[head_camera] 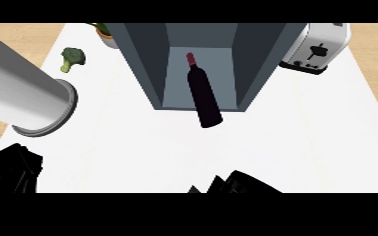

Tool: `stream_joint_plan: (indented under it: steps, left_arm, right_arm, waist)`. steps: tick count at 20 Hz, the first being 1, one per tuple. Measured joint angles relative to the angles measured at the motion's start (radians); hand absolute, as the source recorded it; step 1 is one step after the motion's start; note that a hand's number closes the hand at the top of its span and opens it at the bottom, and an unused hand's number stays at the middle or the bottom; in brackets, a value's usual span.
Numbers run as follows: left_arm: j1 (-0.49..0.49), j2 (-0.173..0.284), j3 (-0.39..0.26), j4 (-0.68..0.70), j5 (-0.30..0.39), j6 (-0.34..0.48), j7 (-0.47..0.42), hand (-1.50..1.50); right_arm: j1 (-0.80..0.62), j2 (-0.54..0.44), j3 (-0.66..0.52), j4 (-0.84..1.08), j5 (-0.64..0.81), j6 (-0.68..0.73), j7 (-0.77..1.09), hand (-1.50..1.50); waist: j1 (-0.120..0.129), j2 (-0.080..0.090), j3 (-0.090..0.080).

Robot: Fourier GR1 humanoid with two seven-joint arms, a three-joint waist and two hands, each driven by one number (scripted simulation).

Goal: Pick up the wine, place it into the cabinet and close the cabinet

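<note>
Right hand (240, 184) near edge, fingers' state unclear; left hand (18, 167) likewise. Wine (202, 91) lies half inside the cabinet (148, 65).

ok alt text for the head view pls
A dark wine bottle lies half inside an open grey cabinet on a white counter, base sticking out. Broccoli sits left, a toaster right; both robot hands show at the bottom edge.

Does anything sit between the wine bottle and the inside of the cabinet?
Nothing visible does. The wine bottle lies neck-first in the open cabinet, base jutting past the front edge. Broccoli and toaster stand off to the sides.
</note>
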Motion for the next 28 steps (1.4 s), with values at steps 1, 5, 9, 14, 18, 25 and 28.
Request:
stream_joint_plan:
  steps: [1,5,9,14,18,25,28]
  left_arm:
    - [0.008,-0.006,-0.001,-0.014,-0.006,0.004,0.006,1.5]
    - [-0.007,-0.011,0.019,-0.002,0.006,-0.021,0.023,1.5]
    - [0.007,-0.023,0.045,0.006,0.003,-0.055,0.015,1.5]
    - [0.017,-0.036,0.071,-0.016,-0.001,-0.069,0.042,1.5]
    - [0.004,-0.057,0.083,-0.015,-0.016,-0.075,0.052,1.5]
    - [-0.002,-0.065,0.113,-0.016,-0.018,-0.103,0.087,1.5]
    - [-0.007,-0.084,0.119,0.006,-0.04,-0.117,0.078,1.5]
  right_arm:
    - [-0.051,0.007,-0.001,0.033,-0.012,-0.032,-0.004,1.5]
    - [-0.243,0.019,0.007,0.169,-0.07,-0.176,-0.025,1.5]
    - [-0.408,0.024,-0.02,0.282,-0.145,-0.278,-0.032,1.5]
    - [-0.52,0.028,-0.037,0.433,-0.207,-0.343,-0.126,1.5]
    - [-0.582,0.032,-0.073,0.547,-0.256,-0.359,-0.179,1.5]
    - [-0.621,0.034,-0.138,0.767,-0.303,-0.313,-0.289,1.5]
    - [-0.619,0.034,-0.163,0.833,-0.302,-0.269,-0.326,1.5]
  waist:
    - [0.0,0.0,0.0]
    - [-0.004,0.001,0.002]
    - [-0.005,0.001,0.003]
    - [-0.006,0.0,0.003]
    - [-0.008,-0.001,0.002]
    - [-0.008,-0.001,0.001]
    - [-0.01,-0.004,0.001]
